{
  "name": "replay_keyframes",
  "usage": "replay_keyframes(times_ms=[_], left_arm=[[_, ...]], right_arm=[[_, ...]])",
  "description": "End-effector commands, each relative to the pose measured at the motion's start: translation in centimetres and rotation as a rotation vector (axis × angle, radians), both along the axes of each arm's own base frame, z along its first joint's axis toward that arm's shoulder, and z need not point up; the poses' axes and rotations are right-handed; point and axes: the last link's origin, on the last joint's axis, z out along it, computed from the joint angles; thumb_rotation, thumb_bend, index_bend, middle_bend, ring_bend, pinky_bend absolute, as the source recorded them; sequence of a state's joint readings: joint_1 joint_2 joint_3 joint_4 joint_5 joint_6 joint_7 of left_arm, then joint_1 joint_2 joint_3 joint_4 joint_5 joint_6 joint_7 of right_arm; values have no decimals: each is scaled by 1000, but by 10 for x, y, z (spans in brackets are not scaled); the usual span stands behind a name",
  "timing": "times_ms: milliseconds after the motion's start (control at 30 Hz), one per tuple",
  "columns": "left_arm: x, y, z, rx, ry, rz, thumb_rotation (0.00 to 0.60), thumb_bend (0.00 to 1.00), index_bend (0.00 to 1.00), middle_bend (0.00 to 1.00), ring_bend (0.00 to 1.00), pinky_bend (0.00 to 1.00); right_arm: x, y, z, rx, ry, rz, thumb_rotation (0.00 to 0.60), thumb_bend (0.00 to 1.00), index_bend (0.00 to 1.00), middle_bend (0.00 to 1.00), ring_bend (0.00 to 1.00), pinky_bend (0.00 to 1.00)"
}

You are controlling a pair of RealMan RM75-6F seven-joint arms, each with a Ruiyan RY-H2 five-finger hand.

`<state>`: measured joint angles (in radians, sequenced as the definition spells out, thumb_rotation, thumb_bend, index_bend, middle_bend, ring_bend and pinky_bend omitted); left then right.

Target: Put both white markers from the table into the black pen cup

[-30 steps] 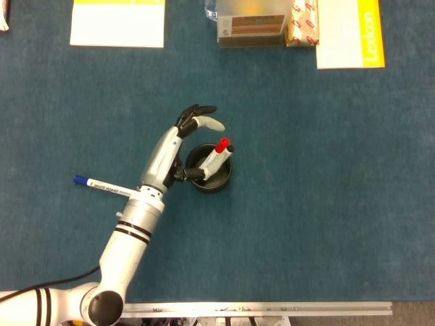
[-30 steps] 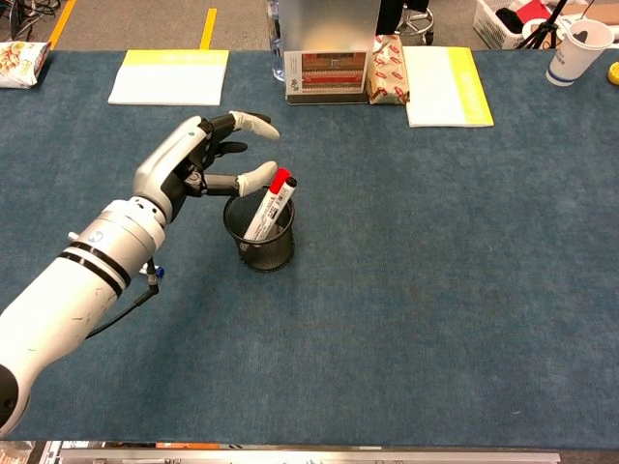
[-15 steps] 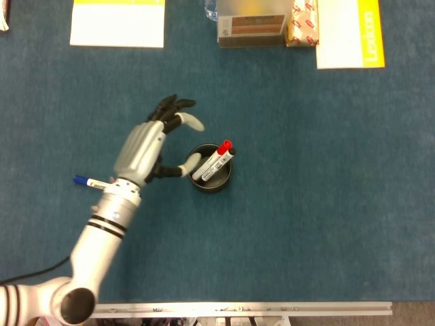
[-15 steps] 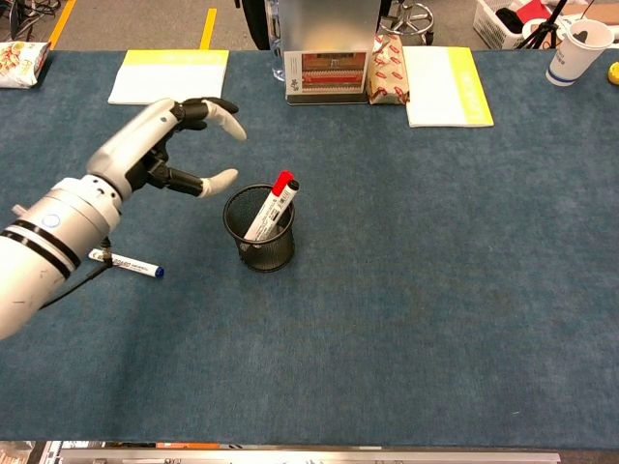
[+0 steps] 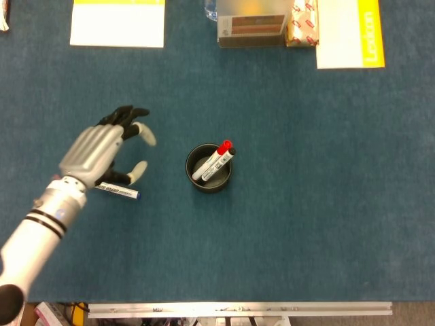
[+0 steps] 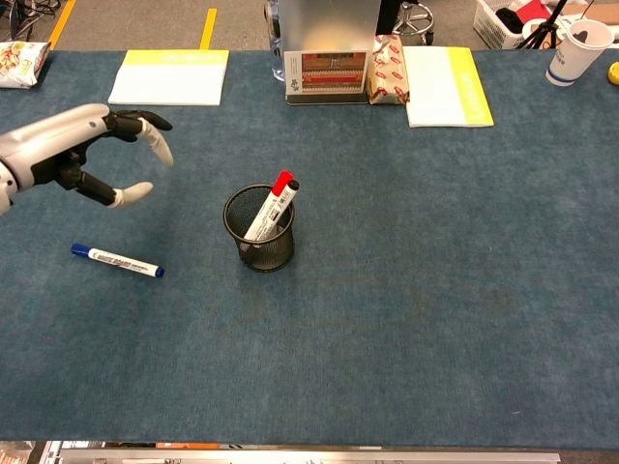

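Observation:
The black mesh pen cup (image 5: 209,178) (image 6: 258,242) stands mid-table. A white marker with a red cap (image 5: 213,161) (image 6: 268,206) leans inside it, cap up. A second white marker with blue ends (image 6: 116,260) lies flat on the blue cloth to the left of the cup; in the head view only its right end (image 5: 121,192) shows from under my left hand. My left hand (image 5: 102,148) (image 6: 73,155) hovers above that marker, fingers spread and empty. My right hand is out of both views.
A yellow-edged white pad (image 6: 169,76) lies at the back left. A metal box (image 6: 325,53), a red-patterned packet (image 6: 389,68) and a yellow-spined booklet (image 6: 442,86) line the back edge. A paper cup (image 6: 574,50) stands far right.
My left hand has drawn back leftward from the cup, leaving the red-capped marker inside, and now hangs over the blue-capped marker. The cup has not moved.

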<state>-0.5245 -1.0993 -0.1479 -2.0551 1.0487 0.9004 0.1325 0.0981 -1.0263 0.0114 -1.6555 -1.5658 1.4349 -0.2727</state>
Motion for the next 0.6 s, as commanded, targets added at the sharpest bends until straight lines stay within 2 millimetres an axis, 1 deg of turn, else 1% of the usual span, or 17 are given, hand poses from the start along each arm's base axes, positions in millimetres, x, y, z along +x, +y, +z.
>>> replay_keyframes(times_ms=[33, 133, 300, 467, 600], left_arm=[[-6, -7, 7, -74, 55, -20, 600, 390, 372, 98, 8, 116], [-13, -12, 11, -110, 115, -44, 600, 393, 372, 83, 0, 105], [-23, -18, 9, -136, 195, -96, 600, 393, 362, 37, 0, 51], [-32, -21, 1, -138, 236, -136, 600, 394, 357, 4, 0, 33], [-43, -21, -9, -135, 261, -148, 600, 394, 348, 0, 0, 6]], right_arm=[[0, 1, 0, -1, -1, 1, 600, 868, 568, 388, 256, 165], [0, 0, 0, -2, -1, 1, 600, 868, 568, 388, 256, 165], [0, 0, 0, 2, 1, -1, 600, 867, 569, 388, 256, 165], [0, 0, 0, 1, 2, -1, 600, 868, 569, 388, 256, 165], [-1, 0, 0, 1, 2, -2, 600, 868, 568, 388, 256, 164]])
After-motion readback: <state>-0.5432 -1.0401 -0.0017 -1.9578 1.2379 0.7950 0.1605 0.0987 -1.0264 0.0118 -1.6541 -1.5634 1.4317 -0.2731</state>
